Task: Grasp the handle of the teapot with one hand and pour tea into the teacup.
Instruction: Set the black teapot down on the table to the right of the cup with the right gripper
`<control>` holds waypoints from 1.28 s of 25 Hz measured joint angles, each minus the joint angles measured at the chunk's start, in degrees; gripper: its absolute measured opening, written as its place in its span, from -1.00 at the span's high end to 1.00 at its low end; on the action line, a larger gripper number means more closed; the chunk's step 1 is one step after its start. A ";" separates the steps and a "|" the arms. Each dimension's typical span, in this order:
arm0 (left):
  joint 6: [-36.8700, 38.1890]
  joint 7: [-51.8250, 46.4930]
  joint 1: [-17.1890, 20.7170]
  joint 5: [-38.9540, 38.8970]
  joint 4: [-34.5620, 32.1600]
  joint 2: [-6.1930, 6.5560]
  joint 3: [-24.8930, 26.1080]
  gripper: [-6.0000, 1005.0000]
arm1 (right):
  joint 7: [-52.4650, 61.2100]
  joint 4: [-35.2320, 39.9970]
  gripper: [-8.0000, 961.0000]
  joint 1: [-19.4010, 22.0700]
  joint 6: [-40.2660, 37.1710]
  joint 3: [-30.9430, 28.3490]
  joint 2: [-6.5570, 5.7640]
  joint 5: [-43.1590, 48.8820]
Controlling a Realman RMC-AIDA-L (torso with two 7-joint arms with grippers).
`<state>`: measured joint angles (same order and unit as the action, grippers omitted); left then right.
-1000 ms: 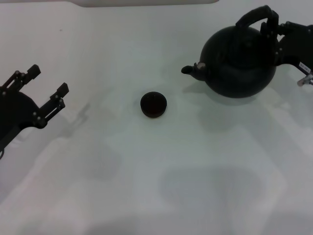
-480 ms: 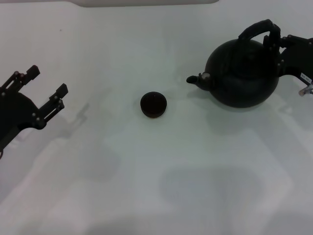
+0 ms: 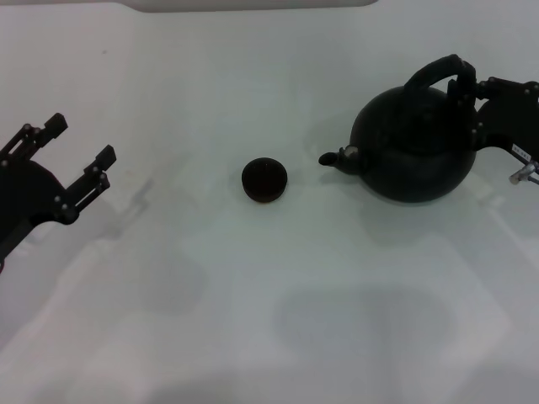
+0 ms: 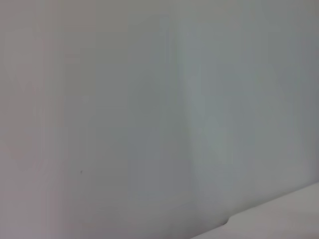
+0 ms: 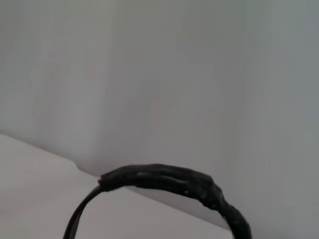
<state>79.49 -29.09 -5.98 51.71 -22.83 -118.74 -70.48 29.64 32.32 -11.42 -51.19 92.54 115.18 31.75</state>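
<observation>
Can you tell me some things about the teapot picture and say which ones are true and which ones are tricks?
1. The right gripper is at the handle of the teapot. True.
2. The teapot's spout points away from the teacup. False: it points toward the cup.
3. The left gripper is holding the teacup. False: it is open and apart from the cup, over on the robot's left.
4. The teacup sits between the left gripper and the teapot. True.
5. The teapot is tipped right over the cup, pouring. False: the pot is upright and beside the cup, not above it.
</observation>
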 joint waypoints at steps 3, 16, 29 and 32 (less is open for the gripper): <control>0.11 0.19 0.00 -0.03 0.06 -0.04 0.00 -0.48 | -0.53 -1.07 0.76 -0.42 -0.46 -0.53 0.01 -0.03; 0.82 0.06 1.64 -0.59 -1.17 -0.09 3.45 -0.48 | -0.71 -2.34 0.65 -0.95 -1.34 -1.39 -0.02 0.33; 0.65 -0.10 0.40 -1.69 -2.14 -0.06 7.53 -0.48 | -0.56 -4.21 0.45 -1.95 -1.83 -2.18 0.03 -3.35; 0.54 -0.08 -0.46 -1.70 -1.82 -0.07 7.54 -0.48 | -0.63 -4.21 0.20 -1.96 -2.38 -2.25 -0.06 -4.14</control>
<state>80.03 -29.17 -6.44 50.01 -24.65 -118.80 -62.95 29.00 28.12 -13.38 -53.57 90.29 115.12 27.61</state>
